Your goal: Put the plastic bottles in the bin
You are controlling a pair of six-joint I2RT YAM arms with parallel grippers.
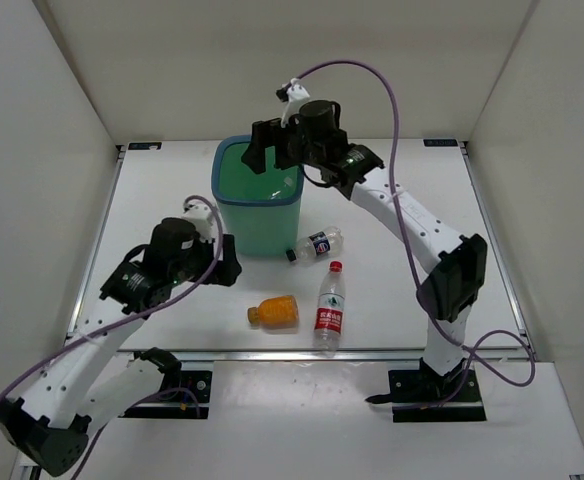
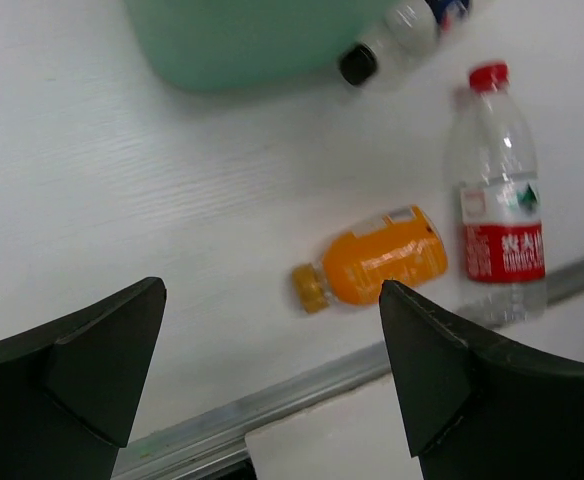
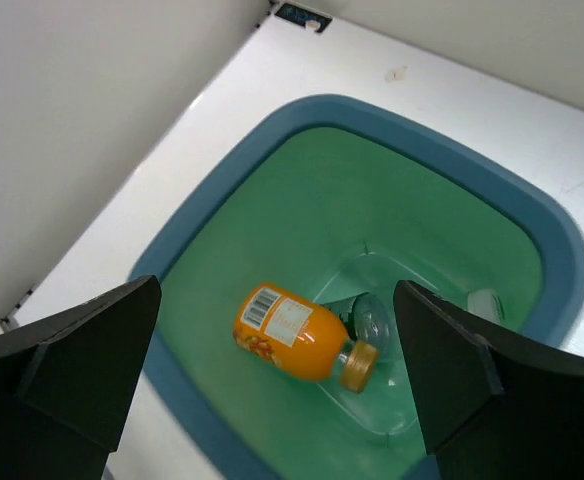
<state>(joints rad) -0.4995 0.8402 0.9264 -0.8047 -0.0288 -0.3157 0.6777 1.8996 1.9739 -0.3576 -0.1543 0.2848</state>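
Observation:
The teal bin (image 1: 222,195) stands at the back middle of the table. My right gripper (image 1: 272,150) hovers open and empty over its rim. In the right wrist view (image 3: 277,290) an orange-filled bottle (image 3: 297,335) lies on the bin's green floor, partly on top of a clear bottle (image 3: 372,318). On the table lie another orange bottle (image 1: 276,311), a clear bottle with a red-and-white label (image 1: 330,308) and a dark-blue-label bottle (image 1: 317,244) beside the bin. My left gripper (image 1: 227,262) is open and empty, left of these bottles and above the table.
In the left wrist view (image 2: 272,290) the orange bottle (image 2: 382,260), the red-label bottle (image 2: 500,230), the black-capped bottle (image 2: 392,40) and the bin wall (image 2: 242,40) show. The table's metal front edge (image 2: 322,375) runs close by. White walls enclose the table.

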